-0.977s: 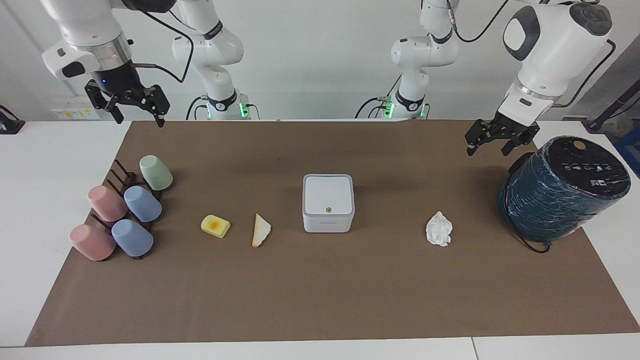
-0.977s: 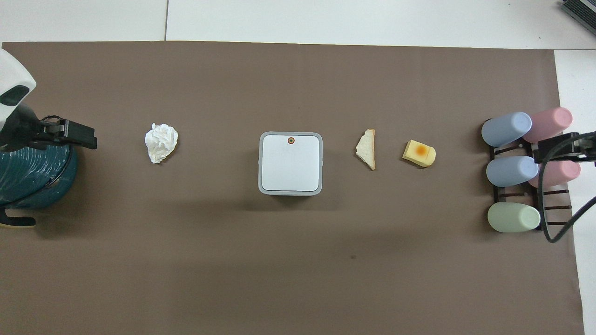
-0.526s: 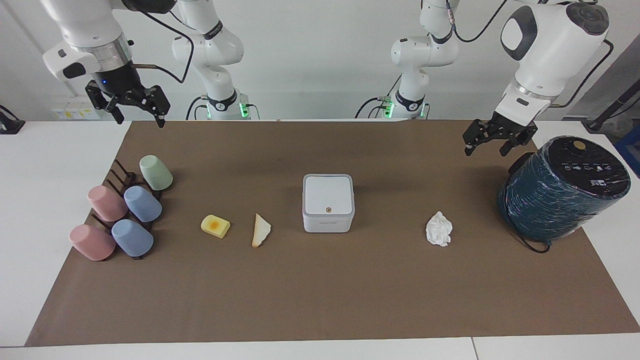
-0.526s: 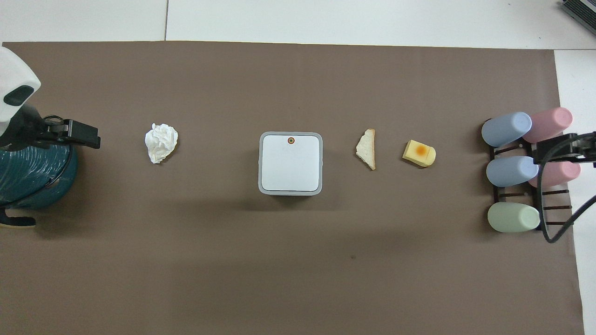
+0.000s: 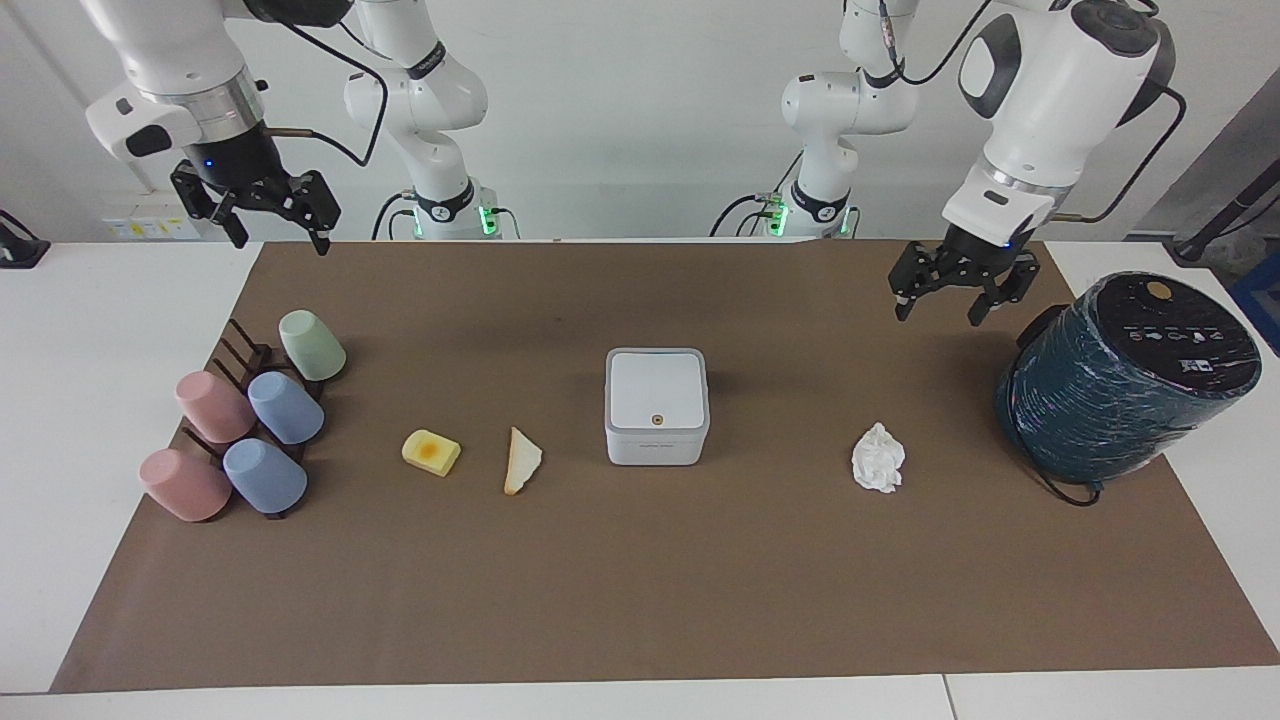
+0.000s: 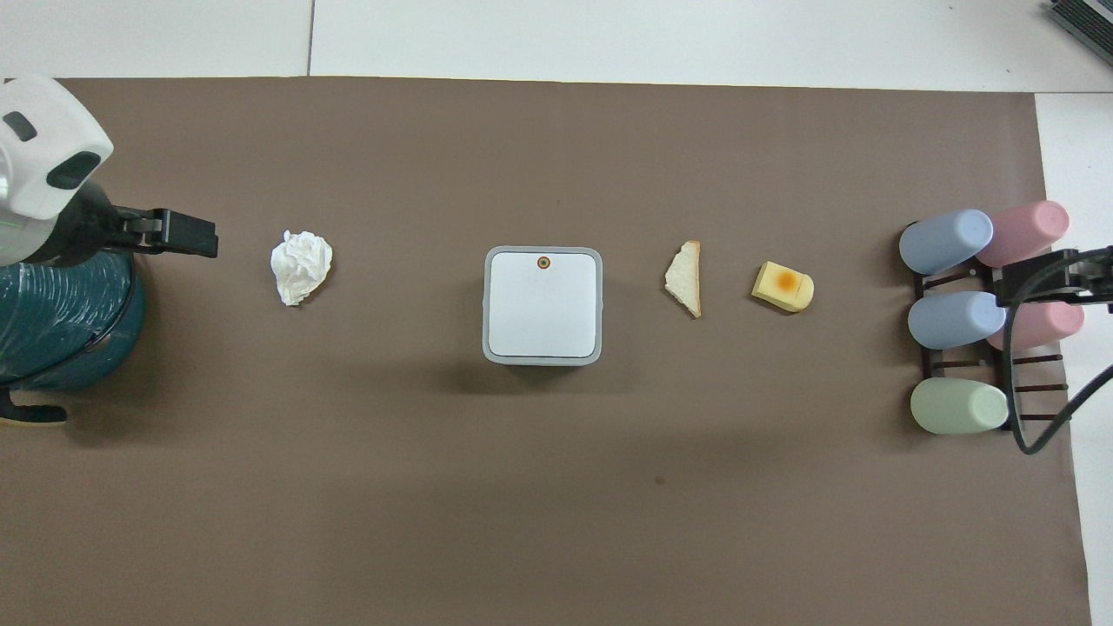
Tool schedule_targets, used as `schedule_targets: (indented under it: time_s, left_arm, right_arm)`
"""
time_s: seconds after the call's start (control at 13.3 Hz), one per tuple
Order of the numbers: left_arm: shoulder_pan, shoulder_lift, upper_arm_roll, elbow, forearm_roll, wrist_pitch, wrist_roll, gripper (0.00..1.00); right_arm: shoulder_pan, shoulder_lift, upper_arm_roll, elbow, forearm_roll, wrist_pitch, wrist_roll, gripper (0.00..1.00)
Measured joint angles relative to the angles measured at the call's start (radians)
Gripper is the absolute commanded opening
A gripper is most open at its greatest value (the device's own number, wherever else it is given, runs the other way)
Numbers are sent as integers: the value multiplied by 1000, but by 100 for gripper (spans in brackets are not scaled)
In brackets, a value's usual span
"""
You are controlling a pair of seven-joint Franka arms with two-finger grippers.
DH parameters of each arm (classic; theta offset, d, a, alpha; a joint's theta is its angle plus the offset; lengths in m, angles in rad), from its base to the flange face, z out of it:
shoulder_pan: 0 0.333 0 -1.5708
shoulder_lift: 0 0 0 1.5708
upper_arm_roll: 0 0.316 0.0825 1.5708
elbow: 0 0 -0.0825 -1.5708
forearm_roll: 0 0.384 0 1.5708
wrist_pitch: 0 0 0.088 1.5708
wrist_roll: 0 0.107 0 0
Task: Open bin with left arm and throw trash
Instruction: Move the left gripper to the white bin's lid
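The bin (image 5: 656, 405) sits shut mid-mat, paper ball (image 5: 878, 457) at its nine o'clock. The left gripper (image 5: 938, 297) hangs over the mat, fingers spread, empty. The right gripper (image 5: 268, 212) waits, fingers apart.

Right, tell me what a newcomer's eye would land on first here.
Probably the white bin, lid closed, at the middle of the brown mat, with three scraps in a row beside it. Next, the big dark teal cylinder at the left arm's end, with the left gripper in the air near it.
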Motion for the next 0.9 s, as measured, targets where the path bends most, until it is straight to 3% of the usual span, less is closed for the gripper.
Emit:
schedule_targets:
  time_s: [0.38, 0.9]
  left_arm:
    - [-138, -11, -5, -81, 0, 94, -245, 0]
    - [-257, -1, -6, -160, -53, 277, -527, 0]
  right_arm:
    - [0, 0, 0, 0, 0, 0, 0, 100]
    - [0, 0, 0, -1, 0, 0, 0, 100]
